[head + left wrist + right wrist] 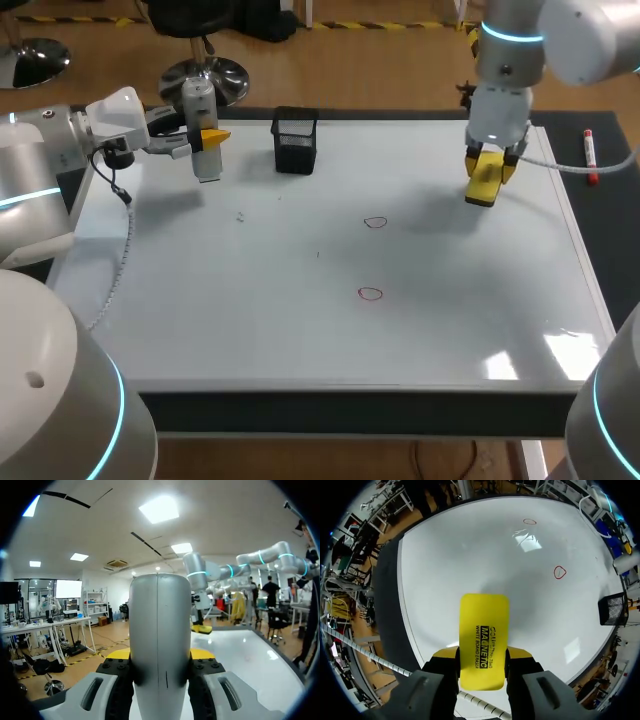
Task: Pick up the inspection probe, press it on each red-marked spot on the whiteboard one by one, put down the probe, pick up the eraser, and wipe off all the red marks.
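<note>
Clamping the yellow eraser (484, 640) from both sides in the right end effector (482, 655), with black lettering running lengthwise along the eraser's face. Hanging it clear of the whiteboard (300, 330), toward 2 o'clock from the board's middle. Gripping the grey inspection probe (203, 130) from two sides in the left end effector (208, 138), standing it upright near the board's 10 o'clock corner and filling the lower middle of the left wrist view with its rounded body. Showing the far red mark (375, 223) just off the board's middle toward 2 o'clock, and the near red mark (370, 293) toward 5 o'clock, both as small open loops. Placing both marks well apart from the eraser, the far one at about 8 o'clock from the right end effector. Standing a black mesh basket (295, 140) at the board's 12 o'clock edge, between the two end effectors and nearer the probe. Resting a red marker (590, 155) on the dark desk (600, 230) strip past the board's edge, at about 2 o'clock, just beyond the eraser.
</note>
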You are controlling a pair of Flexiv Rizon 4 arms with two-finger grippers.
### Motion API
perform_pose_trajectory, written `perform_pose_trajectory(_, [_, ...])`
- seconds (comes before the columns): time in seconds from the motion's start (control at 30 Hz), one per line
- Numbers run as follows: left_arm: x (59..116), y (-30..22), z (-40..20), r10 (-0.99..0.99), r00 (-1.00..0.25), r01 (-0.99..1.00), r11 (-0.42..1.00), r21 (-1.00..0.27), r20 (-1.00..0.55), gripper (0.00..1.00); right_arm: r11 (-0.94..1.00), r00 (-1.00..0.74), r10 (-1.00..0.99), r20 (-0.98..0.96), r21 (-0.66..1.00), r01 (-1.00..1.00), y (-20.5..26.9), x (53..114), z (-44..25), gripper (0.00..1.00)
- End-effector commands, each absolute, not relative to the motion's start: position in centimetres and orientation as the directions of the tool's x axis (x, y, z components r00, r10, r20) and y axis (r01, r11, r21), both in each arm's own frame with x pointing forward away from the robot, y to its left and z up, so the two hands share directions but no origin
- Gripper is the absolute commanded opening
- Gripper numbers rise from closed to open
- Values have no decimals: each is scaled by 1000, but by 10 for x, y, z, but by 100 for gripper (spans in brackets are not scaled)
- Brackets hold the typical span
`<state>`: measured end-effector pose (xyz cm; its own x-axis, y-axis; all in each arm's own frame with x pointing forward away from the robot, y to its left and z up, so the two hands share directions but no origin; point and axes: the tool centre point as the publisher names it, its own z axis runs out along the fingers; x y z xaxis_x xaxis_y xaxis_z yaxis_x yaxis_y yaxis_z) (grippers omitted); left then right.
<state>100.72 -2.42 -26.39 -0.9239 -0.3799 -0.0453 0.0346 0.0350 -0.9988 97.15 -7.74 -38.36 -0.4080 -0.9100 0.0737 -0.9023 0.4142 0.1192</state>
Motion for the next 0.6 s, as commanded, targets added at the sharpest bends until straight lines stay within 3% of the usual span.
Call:
perform_pose_trajectory(0.03, [1007,-25,-263,-382,-923,36,35,-999,-47,0,414,-408,-910,74,112,-903,-80,975,-382,0])
perform_pose_trajectory(0.6, [1007,-25,-263,-382,-923,36,35,-999,-47,0,401,-397,-916,64,98,-911,-87,1006,-377,0])
